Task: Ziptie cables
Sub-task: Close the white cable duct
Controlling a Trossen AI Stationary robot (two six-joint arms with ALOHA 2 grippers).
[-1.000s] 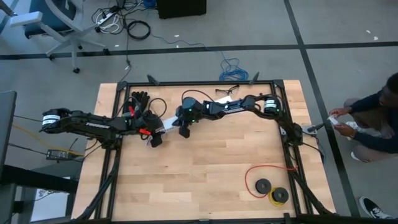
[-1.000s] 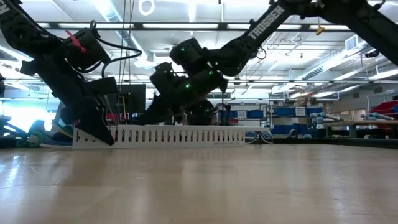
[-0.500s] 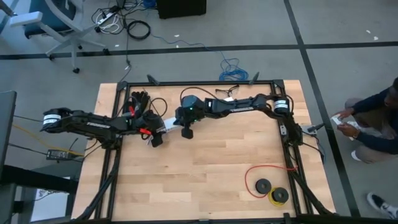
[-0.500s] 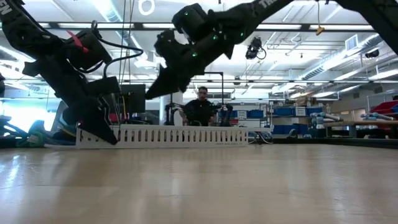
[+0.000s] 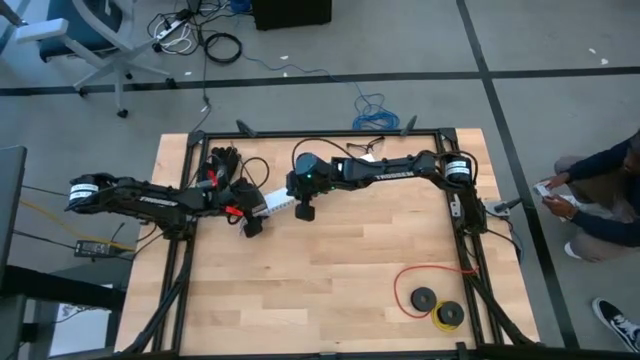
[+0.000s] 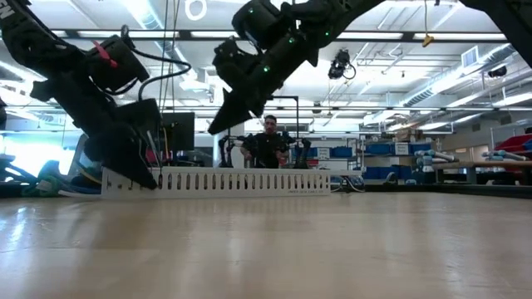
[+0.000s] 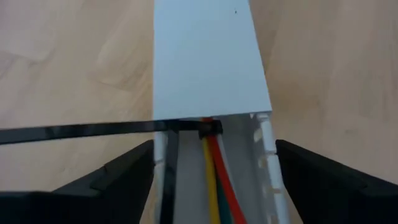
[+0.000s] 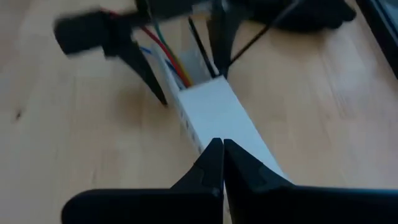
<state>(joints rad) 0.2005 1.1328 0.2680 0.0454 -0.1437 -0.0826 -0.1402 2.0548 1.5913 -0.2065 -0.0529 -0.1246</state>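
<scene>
Fingers of the left gripper stand spread wide, one on each side of a white slotted channel, clear of its walls and holding nothing. Between them, in the channel's open end, lie the cables: red, yellow and green strands side by side, running in under the channel's flat cover. A black ziptie crosses the channel at the cover's edge, its head sitting on the wires and its tail sticking out to one side over the table.

Cables like these look light, thin and limp, likely to slip apart if pinched singly; the best hold is probably across the whole bundle just outside the cover. The ziptie looks stiff and springy, best gripped by its free tail.

The right gripper has its fingers pressed together, empty, hovering above the covered stretch of channel, with the wires beyond its tips. From above, both grippers meet near the table's far left, left and right close together. A person sits beyond the table's right edge.
</scene>
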